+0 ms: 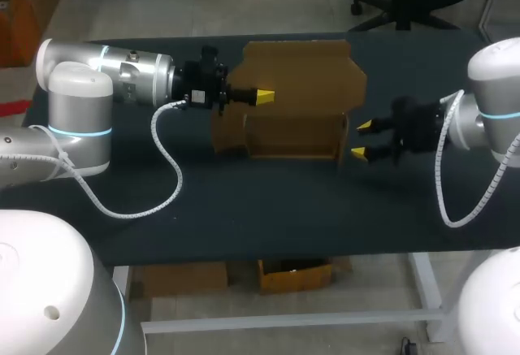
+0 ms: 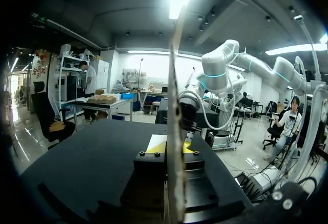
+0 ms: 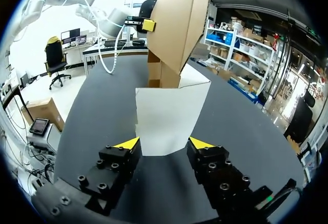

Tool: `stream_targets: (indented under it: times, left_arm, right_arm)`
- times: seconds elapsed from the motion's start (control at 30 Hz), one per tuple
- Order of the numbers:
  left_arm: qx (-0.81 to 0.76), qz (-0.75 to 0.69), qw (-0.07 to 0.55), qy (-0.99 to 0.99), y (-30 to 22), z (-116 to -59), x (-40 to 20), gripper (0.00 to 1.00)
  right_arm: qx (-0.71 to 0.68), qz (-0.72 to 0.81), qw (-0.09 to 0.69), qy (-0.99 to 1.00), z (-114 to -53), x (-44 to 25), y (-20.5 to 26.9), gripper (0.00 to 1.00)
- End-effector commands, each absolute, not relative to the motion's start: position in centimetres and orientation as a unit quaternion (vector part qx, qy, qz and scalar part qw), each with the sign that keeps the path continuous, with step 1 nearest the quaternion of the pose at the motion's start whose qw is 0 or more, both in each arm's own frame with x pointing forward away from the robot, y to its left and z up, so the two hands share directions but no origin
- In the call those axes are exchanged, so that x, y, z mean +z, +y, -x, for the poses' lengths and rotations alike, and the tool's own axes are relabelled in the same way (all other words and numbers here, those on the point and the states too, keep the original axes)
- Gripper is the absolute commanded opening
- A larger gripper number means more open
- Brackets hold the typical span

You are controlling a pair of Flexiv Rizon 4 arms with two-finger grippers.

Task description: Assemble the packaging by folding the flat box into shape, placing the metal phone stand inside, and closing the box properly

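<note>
A brown cardboard box [image 1: 301, 79], partly folded, stands mid-table with its lid panel raised at the back. My left gripper [image 1: 266, 95] comes in from the box's left and is shut on a thin upright cardboard panel [image 2: 177, 80], whose edge runs between the yellow tips of that gripper [image 2: 173, 147]. My right gripper [image 1: 363, 140] is at the box's right end, open. In the right wrist view a pale side flap [image 3: 166, 116] reaches into the gap of the right gripper [image 3: 164, 143] without touching either finger. The rest of the box [image 3: 179, 24] rises beyond the flap.
The dark table [image 1: 244, 209] extends in front of the box toward its near edge. A white coiled cable [image 1: 166, 168] from my left arm loops down over the table's left part.
</note>
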State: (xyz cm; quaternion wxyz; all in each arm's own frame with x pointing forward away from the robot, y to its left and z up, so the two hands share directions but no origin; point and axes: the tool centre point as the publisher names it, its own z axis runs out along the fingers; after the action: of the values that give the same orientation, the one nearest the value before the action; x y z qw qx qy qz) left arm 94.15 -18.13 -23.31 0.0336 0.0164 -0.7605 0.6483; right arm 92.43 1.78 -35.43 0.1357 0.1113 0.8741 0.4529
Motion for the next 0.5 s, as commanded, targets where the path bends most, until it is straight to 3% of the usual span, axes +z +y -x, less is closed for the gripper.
stream_targets:
  times: [0.03, 0.5]
  left_arm:
    - [0.649, -0.016, 0.034, -0.76, -18.2, -94.2, -23.7, 0.0]
    - [0.649, -0.016, 0.034, -0.76, -18.2, -94.2, -23.7, 0.0]
  right_arm:
    - [0.46, -0.11, 0.135, 0.871, -93.3, -36.1, 2.0, 0.46]
    - [0.467, -0.112, 0.129, 0.868, -93.7, -36.4, 3.2, 0.44]
